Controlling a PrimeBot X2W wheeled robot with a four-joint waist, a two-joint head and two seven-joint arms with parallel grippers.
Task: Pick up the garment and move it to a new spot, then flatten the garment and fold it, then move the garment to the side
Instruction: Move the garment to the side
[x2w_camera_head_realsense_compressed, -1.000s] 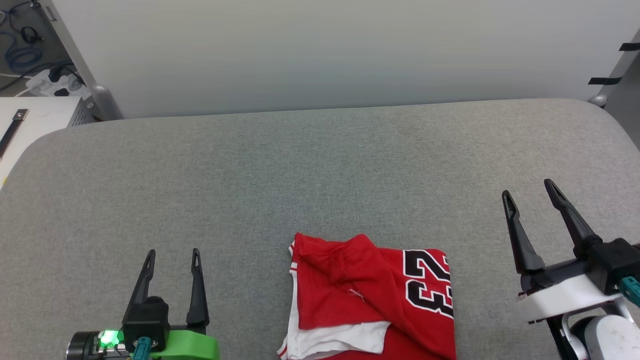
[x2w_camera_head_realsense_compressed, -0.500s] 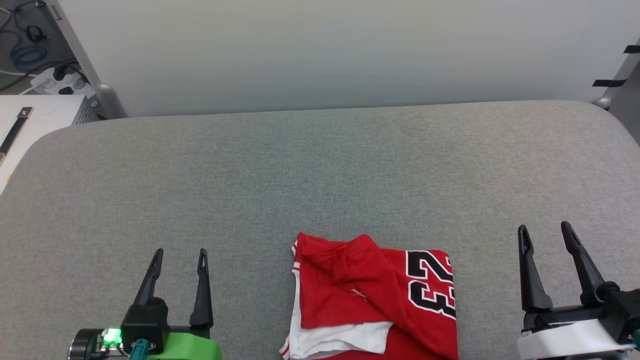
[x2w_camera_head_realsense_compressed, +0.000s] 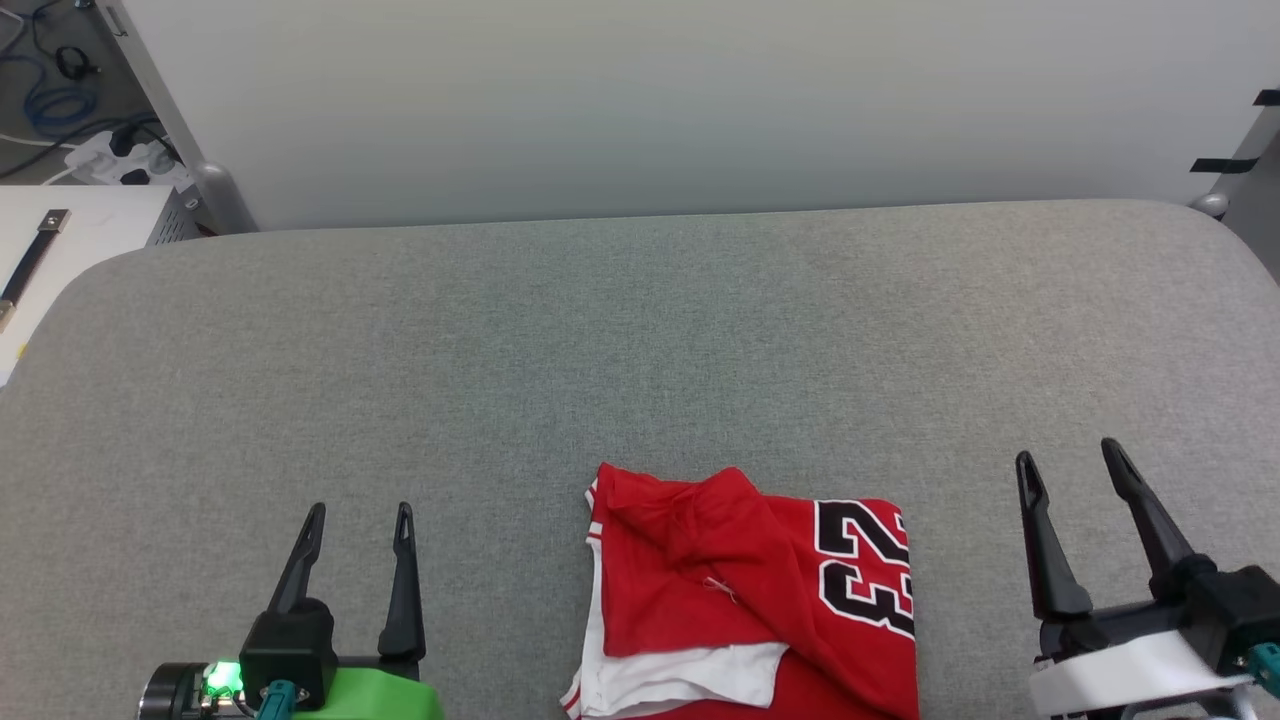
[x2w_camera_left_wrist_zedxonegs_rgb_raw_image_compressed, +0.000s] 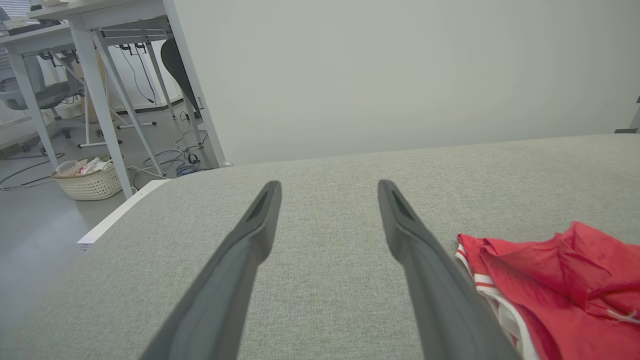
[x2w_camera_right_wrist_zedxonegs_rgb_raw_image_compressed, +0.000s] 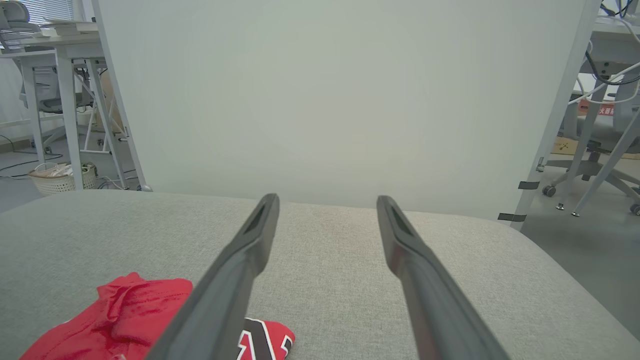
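Note:
The garment lies folded into a compact red bundle at the table's near edge, a black-and-white "23" on its right part and a white sleeve at its lower left. My left gripper stands open to its left, with bare table between them. To the garment's right my right gripper is open too, not touching it. In the left wrist view the garment lies right of the open left gripper. From the right wrist, the garment is at lower left of the open right gripper.
The grey padded table stretches far back to a pale partition wall. A white side surface and floor cables are at far left. A woven basket and desk legs stand on the floor beyond the table's left end.
My right gripper has drawn back toward the near edge, lower in the head view, and stays open. The left gripper and garment have hardly moved; the camera shifted slightly.

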